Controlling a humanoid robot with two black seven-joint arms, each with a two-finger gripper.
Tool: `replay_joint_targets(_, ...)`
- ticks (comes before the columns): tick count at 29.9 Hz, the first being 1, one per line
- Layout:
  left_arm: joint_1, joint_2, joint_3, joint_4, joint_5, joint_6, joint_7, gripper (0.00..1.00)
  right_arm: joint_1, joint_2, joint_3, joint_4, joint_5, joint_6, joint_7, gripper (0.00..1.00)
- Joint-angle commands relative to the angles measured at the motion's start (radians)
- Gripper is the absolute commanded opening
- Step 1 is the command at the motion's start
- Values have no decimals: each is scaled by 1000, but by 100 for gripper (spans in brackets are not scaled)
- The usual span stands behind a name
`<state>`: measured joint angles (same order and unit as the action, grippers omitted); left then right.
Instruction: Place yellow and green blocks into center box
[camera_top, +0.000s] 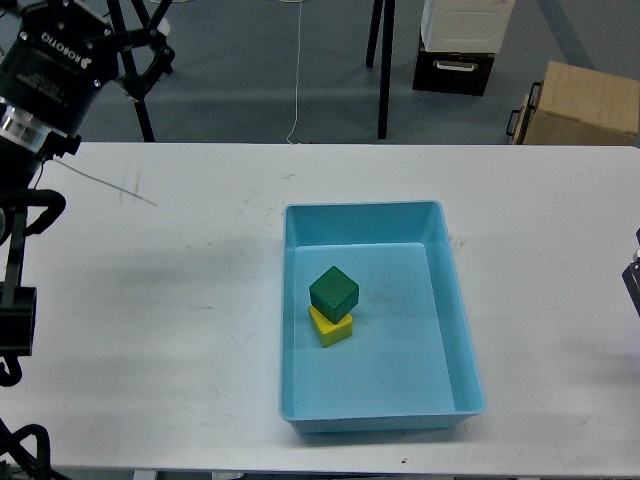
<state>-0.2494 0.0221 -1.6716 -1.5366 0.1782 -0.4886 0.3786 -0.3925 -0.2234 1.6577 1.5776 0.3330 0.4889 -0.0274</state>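
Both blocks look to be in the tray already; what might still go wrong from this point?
1. The green block sits partly on top of the yellow block in the blue tray; a bump may topple it.
2. The left tool is high at the table's far edge; a sweep back may nudge the tray.

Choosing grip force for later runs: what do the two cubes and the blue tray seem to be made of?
Green block: matte, no glare, crisp edges; likely painted wood or dense foam. Yellow block: same dull finish, probably the same material. Center box: smooth light blue with a soft sheen and rounded corners, seemingly moulded plastic.
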Motion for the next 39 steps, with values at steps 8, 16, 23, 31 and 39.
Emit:
replay_joint_targets(8,433,-22,-37,-126,-39,0,-173,99,-94,-2,-12,1,-6,0,0,100)
replay_joint_targets(16,648,-22,59,-203,-143,0,-178,99,-154,-76,-18,15,-11,0,0,100)
replay_joint_targets(23,709,-22,153,-209,-143,0,-219,100,-177,-87,-38,50,-12,0,0,100)
replay_joint_targets(31,729,-22,168,-206,-141,0,-221,100,-138,-47,-61,50,-12,0,0,100)
replay_joint_targets(39,729,-22,199,-206,-140,0,-221,100,-138,-44,-70,51,-12,0,0,100)
